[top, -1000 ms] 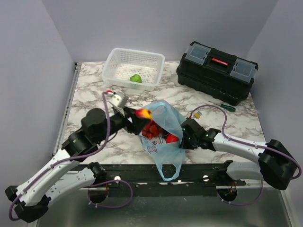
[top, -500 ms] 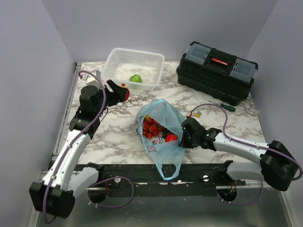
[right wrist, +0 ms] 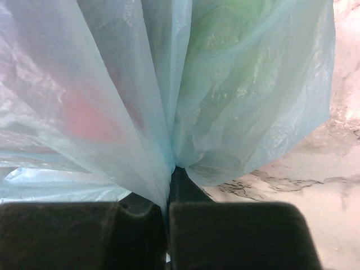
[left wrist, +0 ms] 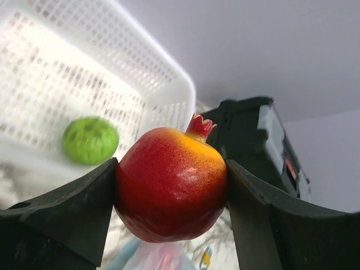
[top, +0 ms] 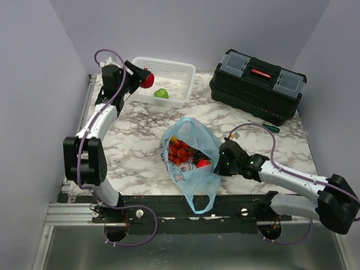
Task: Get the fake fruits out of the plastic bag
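The left claw (top: pixel 145 79) is clenched on a red fruit (left wrist: pixel 171 183) with a small crown, one dark finger pressed to each side, and it hangs over the near left part of the white lattice basket (top: pixel 174 102), where a light-green round fruit (top: pixel 161 93) already lies. The right claw (top: pixel 223 160) is pinched tight on a fold of the plastic bag (right wrist: pixel 112 95) at its right edge, and the bag lies on the table (top: pixel 129 154) in front of the arms with its mouth open and the remaining fake fruits (top: pixel 181 153) showing red inside. The glossy fruit is round and held only at its flanks, so letting go too near the basket's left rim could, I judge, send it bouncing out onto the table or rolling off the edge. The thin film is the other worry: any pull from the right arm may tear the fold, drag the bag, or collapse its mouth over the fruits, making the next reach harder. The black toolbox (top: pixel 257 84) stands well apart.
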Available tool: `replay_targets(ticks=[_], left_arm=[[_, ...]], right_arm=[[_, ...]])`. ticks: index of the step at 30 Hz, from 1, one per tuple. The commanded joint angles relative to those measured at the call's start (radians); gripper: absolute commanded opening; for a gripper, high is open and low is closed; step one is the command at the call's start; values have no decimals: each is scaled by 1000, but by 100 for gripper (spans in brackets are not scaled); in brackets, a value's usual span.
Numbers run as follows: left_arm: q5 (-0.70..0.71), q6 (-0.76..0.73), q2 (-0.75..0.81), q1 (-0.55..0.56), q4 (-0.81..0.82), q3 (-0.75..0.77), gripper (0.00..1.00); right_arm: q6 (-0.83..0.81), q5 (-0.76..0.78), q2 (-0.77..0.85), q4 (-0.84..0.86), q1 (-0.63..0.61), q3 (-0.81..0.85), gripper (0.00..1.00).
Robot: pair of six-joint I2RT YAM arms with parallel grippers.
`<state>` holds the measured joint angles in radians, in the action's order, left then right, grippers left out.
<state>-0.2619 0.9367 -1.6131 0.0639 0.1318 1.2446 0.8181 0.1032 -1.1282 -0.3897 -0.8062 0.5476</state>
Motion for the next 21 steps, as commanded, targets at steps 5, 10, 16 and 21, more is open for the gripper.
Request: replay_targets(ticks=[5, 10, 16, 21], left_arm=[[-58, 37, -290, -42, -6, 346, 51], [-77, 10, -383, -41, -80, 458, 66], [-61, -49, -378, -45, -177, 483, 92], [-12, -82, -338, -50, -338, 536, 99]], right_arm=[[-1, 44, 32, -57, -3, 13, 3], [14, 64, 75, -78, -4, -3, 3], [25, 66, 87, -91, -4, -4, 3], [17, 59, 73, -81, -3, 6, 3]])
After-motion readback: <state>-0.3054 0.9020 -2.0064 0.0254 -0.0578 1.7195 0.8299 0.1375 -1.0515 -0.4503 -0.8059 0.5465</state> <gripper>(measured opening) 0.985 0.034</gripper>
